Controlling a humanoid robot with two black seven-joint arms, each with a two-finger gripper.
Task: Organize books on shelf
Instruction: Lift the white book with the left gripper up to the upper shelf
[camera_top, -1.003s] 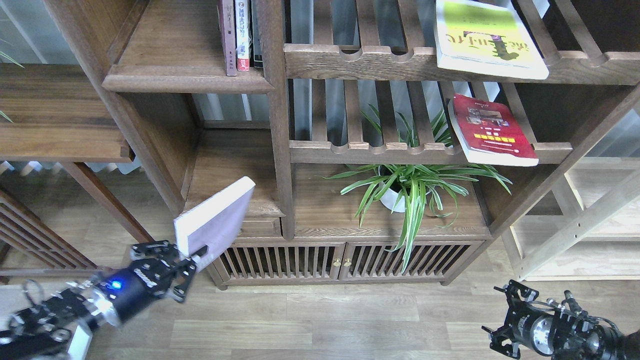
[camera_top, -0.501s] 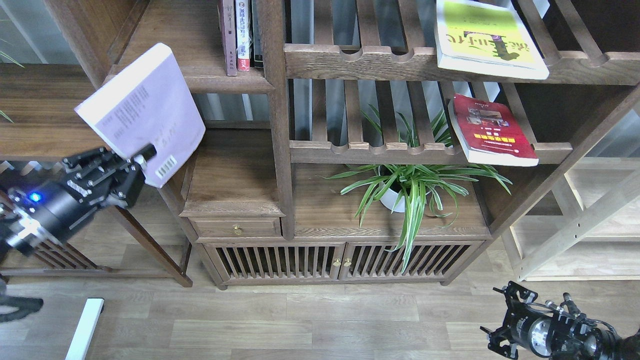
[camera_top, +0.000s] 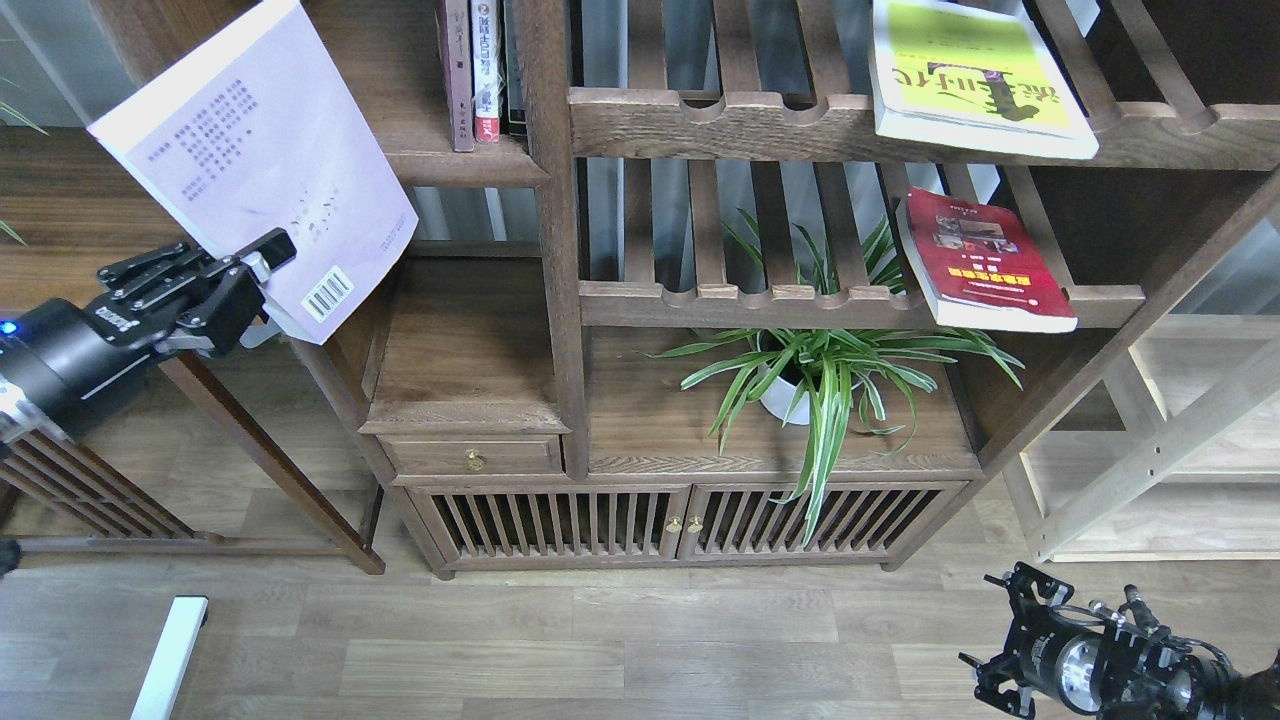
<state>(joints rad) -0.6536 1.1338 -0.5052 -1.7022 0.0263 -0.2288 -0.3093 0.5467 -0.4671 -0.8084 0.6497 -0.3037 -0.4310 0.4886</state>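
Note:
My left gripper (camera_top: 262, 262) is shut on the lower edge of the pale white-lavender book (camera_top: 255, 160), holding it up with its back cover and barcode facing me, in front of the left end of the dark brown shelf (camera_top: 460, 165). The yellow-green book (camera_top: 975, 75) lies on the upper slatted rack at the right. The red book (camera_top: 985, 262) with a yellow band lies on the lower slatted rack. My right gripper (camera_top: 1000, 640) hangs low at the bottom right over the floor, seen side-on and dark.
Three slim volumes (camera_top: 480, 70) stand upright on the shelf against the centre post (camera_top: 550, 230). A potted spider plant (camera_top: 810, 375) sits on the cabinet top. A pale wood rack (camera_top: 1180, 440) stands at the right and a dark side table (camera_top: 90, 220) at the left.
My left gripper has carried the lavender book from low by the cabinet up and to the left, turning its back cover toward me. The right arm has barely moved.

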